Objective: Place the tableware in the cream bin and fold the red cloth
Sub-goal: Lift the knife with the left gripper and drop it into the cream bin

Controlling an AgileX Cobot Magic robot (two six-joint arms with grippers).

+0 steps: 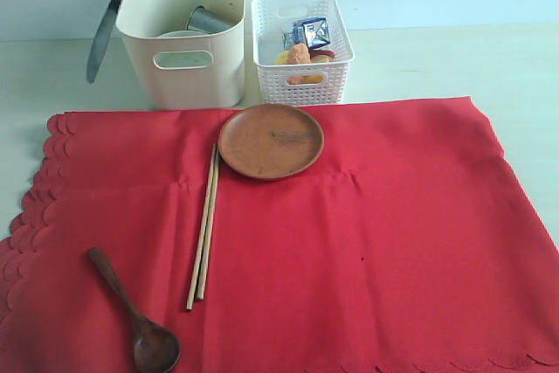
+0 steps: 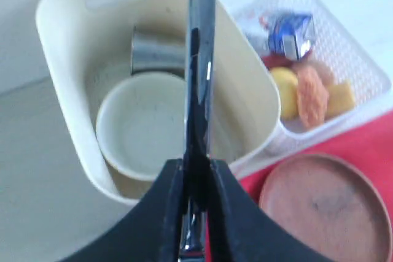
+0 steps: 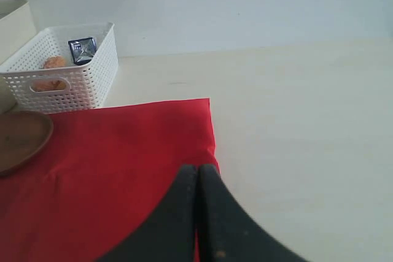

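1. My left gripper [image 2: 195, 173] is pinched narrow on the silver knife [image 2: 200, 72]. The blade sticks straight out past my fingers, up in the air.
2. From the exterior view the knife hangs tip-down just off the left wall of the cream bin [image 1: 183, 58]. My wrist cam looks along the blade into the bin.
3. Already in the bin: the white ceramic bowl [image 2: 144, 127] on the bottom, with the steel cup [image 2: 153, 53] tipped on its side right next to it.
4. The red cloth [image 1: 393, 233] is spread flat on the table in front of the bin.
5. On the cloth: the round brown plate [image 1: 271, 140] sits near the far edge. The pair of wooden chopsticks [image 1: 204, 229] lies side by side just left of it. The dark wooden spoon [image 1: 140, 321] is down at the near left corner.
6. My right gripper [image 3: 198, 173] is closed tight on nothing, hovering over the cloth's right edge.
7. The white lattice basket [image 1: 301, 50] with the food stands right beside the bin.
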